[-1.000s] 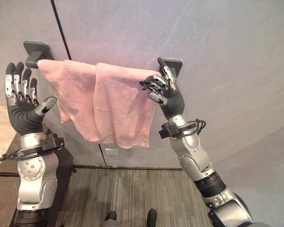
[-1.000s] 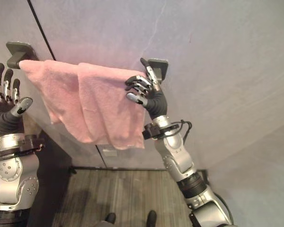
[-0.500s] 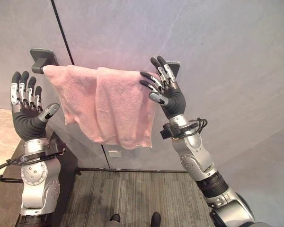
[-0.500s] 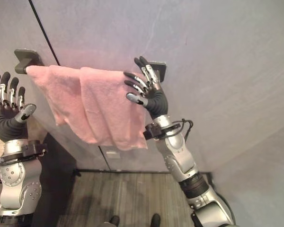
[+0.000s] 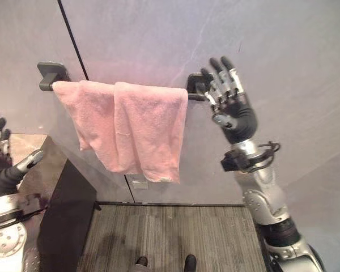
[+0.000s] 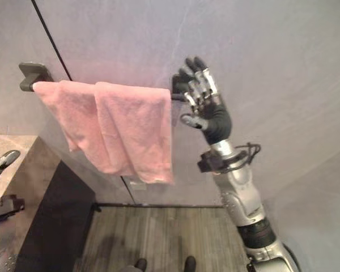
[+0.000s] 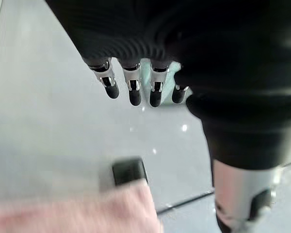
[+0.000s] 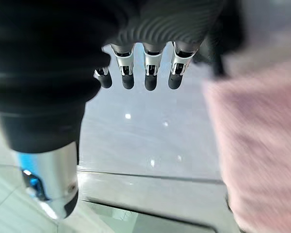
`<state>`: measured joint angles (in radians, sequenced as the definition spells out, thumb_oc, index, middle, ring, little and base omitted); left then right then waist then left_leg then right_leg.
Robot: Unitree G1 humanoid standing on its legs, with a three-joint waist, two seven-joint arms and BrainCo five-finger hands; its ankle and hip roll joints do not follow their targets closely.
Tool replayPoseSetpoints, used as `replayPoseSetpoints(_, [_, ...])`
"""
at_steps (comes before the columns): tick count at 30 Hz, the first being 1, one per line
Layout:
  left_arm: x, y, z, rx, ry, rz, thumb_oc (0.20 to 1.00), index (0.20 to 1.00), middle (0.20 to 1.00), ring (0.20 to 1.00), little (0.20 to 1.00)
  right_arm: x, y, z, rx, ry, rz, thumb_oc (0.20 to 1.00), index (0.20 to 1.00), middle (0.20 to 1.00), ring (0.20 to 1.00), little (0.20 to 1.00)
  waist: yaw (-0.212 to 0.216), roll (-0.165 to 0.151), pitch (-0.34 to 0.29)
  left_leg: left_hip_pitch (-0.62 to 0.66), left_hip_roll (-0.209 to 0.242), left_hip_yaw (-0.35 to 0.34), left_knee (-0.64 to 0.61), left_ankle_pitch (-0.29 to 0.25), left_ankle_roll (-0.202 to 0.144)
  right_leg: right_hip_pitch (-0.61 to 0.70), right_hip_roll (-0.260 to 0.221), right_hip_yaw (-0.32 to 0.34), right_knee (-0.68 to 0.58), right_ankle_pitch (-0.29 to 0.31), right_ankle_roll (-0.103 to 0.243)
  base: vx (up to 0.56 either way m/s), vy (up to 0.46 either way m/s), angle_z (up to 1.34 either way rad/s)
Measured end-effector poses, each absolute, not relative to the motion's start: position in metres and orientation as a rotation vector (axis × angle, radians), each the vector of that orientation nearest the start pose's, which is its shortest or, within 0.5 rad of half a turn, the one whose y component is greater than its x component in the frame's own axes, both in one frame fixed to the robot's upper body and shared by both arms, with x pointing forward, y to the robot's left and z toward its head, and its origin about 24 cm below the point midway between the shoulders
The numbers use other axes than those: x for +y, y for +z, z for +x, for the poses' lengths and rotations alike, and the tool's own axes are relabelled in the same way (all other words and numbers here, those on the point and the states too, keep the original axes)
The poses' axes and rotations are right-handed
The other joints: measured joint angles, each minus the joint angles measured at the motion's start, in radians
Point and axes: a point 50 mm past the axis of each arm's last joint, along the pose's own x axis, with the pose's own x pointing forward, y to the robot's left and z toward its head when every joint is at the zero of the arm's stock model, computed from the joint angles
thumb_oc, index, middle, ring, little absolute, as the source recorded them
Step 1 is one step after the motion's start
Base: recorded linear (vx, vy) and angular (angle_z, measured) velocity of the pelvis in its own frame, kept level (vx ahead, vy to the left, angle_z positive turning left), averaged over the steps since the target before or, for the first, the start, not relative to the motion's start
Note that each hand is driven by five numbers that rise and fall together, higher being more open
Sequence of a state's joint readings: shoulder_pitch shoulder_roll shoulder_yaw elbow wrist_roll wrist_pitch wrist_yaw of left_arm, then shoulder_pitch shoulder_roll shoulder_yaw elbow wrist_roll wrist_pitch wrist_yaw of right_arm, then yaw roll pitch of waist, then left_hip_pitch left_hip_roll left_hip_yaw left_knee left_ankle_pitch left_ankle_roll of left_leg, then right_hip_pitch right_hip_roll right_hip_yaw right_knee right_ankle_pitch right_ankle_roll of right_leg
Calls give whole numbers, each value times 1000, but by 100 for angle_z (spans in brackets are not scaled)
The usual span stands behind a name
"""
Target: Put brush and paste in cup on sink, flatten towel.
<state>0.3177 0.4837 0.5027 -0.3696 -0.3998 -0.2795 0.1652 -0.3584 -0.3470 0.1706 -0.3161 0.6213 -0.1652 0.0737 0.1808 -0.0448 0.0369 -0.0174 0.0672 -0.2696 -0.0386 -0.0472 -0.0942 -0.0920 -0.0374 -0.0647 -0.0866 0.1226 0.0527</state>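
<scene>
Where the grey wall (image 5: 158,34) meets a striped floor (image 5: 170,232), a pink towel (image 5: 130,122) hangs bunched over a dark rail (image 5: 195,96). Beside its right bracket, the right hand (image 5: 231,107) is raised, fingers spread, holding nothing. Lower left, over the counter (image 5: 45,164), the left hand (image 5: 3,167) is relaxed, fingers apart.

rail (image 5: 195,96): wall-mounted | towel (image 5: 136,127): pink, draped over, bunched

No readable text is showing anywhere; a small tag on the pink towel (image 5: 165,179) is possibly printed, but illegible.
</scene>
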Motion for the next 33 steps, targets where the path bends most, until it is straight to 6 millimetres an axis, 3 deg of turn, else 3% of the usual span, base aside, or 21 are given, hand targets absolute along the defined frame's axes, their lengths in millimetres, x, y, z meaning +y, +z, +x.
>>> replayPoseSetpoints(4, [319,178,161,-537,405,366,1000,1000,1000,1000,1000,-132,218,263,-737,505,189,1000,1000,1000,1000,1000,12,19,-2,0,1,-4,1,0,0,2,0,-3,0,-3,1,-9,-1,2])
replayPoseSetpoints(6, [316,197,169,-584,337,439,1000,1000,1000,1000,1000,-125,224,263,-760,533,178,1000,1000,1000,1000,1000,12,35,-11,0,0,-3,1,0,0,2,0,-2,0,-3,1,0,0,0])
replayPoseSetpoints(10, [309,210,179,-649,290,429,1000,1000,1000,1000,1000,-114,234,264,-797,576,172,1000,1000,1000,1000,1000,10,42,-15,1,1,-2,1,1,-1,2,1,-2,0,-2,0,0,0,0])
replayPoseSetpoints(14, [287,211,198,-693,182,337,1000,1000,1000,1000,1000,-80,236,274,-770,683,209,1000,1000,1000,1000,1000,0,41,-21,2,1,-1,1,2,-2,2,2,0,0,0,-1,0,0,0])
replayPoseSetpoints(16, [269,216,211,-741,114,280,1000,1000,1000,1000,1000,-57,227,284,-691,728,272,1000,1000,1000,1000,1000,-1,38,-23,1,1,0,1,2,-3,1,2,0,0,0,-1,0,0,0])
replayPoseSetpoints(17, [255,212,220,-771,94,142,1000,1000,1000,1000,1000,-44,216,288,-616,742,342,1000,1000,1000,1000,1000,1,36,-24,1,0,1,2,2,-3,1,0,1,0,0,0,0,0,0])
replayPoseSetpoints(20, [245,201,230,-731,73,42,1000,1000,1000,1000,1000,-24,206,294,-510,775,381,1000,1000,1000,1000,1000,-6,30,-28,-3,1,4,0,2,-3,-6,2,4,0,0,0,3,-4,-3])
replayPoseSetpoints(28, [256,200,240,-705,152,-19,1000,1000,1000,1000,1000,-24,211,306,-467,702,396,1000,1000,1000,1000,1000,-3,24,-31,-13,2,2,-2,2,-3,-15,3,2,0,0,0,8,-2,1])
replayPoseSetpoints(33, [261,199,245,-687,184,-37,1000,1000,1000,1000,1000,-25,220,310,-464,700,352,1000,1000,1000,1000,1000,-8,-3,-34,-17,2,2,-2,2,-3,-19,3,2,0,0,0,46,1,0])
